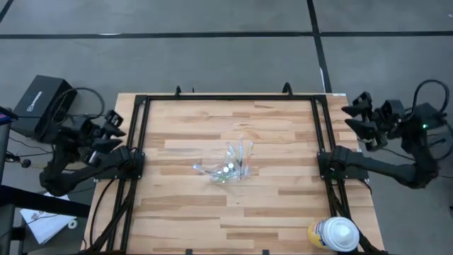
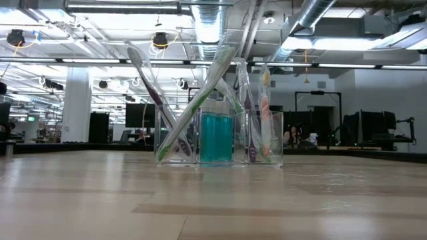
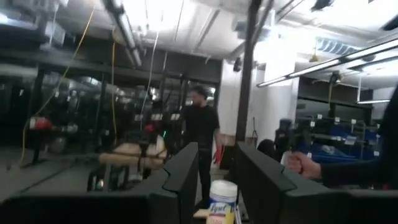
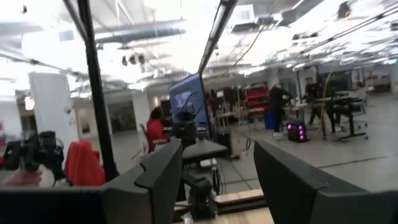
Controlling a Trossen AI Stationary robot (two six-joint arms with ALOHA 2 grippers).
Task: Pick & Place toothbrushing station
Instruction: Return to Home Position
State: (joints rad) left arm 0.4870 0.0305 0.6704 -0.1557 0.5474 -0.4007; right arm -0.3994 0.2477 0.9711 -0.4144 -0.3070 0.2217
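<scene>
Mid-table, the clear organizer (image 1: 230, 170) of leaning toothbrushes (image 2: 200, 100) is being flanked, well apart, by left gripper (image 1: 115, 129) and right gripper (image 1: 353, 118), both being held released and empty

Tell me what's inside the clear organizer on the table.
A green toothbrush and pinkish toothbrush leaning crossed, teal tube in the middle, orange toothbrush upright. Anything behind the tube is covered.

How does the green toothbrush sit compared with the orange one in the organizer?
In the low view, the green toothbrush leans steeply in the left section; the orange toothbrush stands near upright in the right one. Green crosses another brush; orange stands beside a purple brush. Both stick out above the clear organizer. Left gripper and right gripper wait open at the table's sides.
</scene>
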